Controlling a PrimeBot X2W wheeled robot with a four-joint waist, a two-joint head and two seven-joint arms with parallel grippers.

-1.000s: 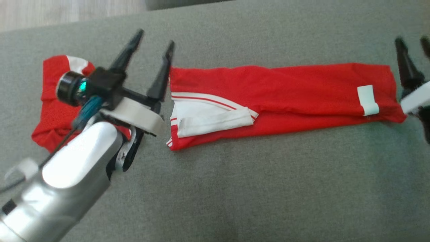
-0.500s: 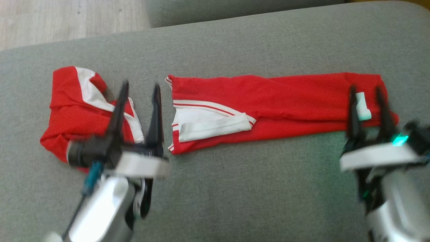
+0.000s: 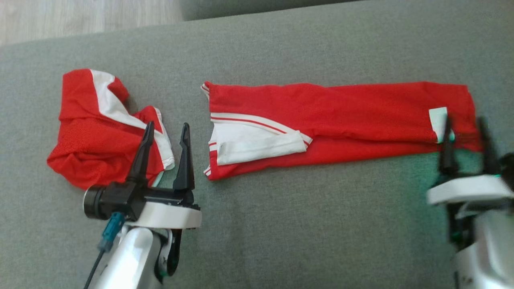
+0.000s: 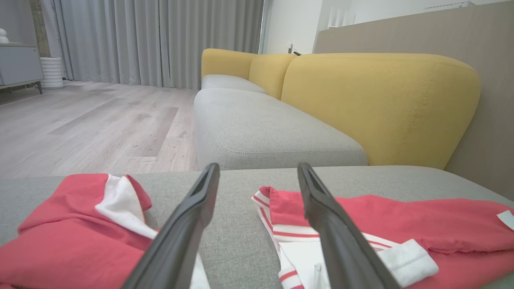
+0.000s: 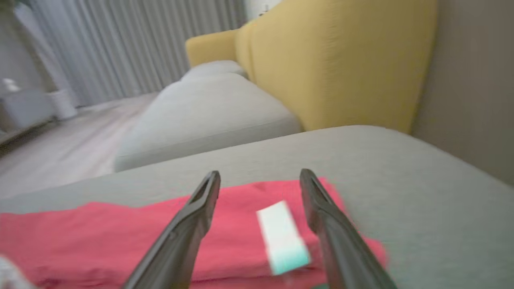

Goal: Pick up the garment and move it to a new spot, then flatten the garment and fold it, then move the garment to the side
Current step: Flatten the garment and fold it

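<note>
At near edge of grey cushion (image 3: 281, 224): left gripper (image 3: 167, 125) and right gripper (image 3: 464, 122) are both sitting with fingers spread, pinching nothing. Left one is pointing at the gap between the two red pieces. Right one is lining up on the right end of the long garment (image 3: 341, 108), by the white tag (image 3: 437, 120).

Long garment is lying flat mid-cushion as a narrow lengthwise strip. I'm reading pickup, move, flatten and first fold as done. Crosswise fold and shift to the side are looking outstanding.

Bunched red garment (image 3: 92, 140) is lying to the left, apart from it.

Count: two grippers, two red garments, one tag.

Farther back: wood floor (image 4: 100, 120), second grey seat (image 4: 261, 128), yellow backrest (image 4: 381, 104).
</note>
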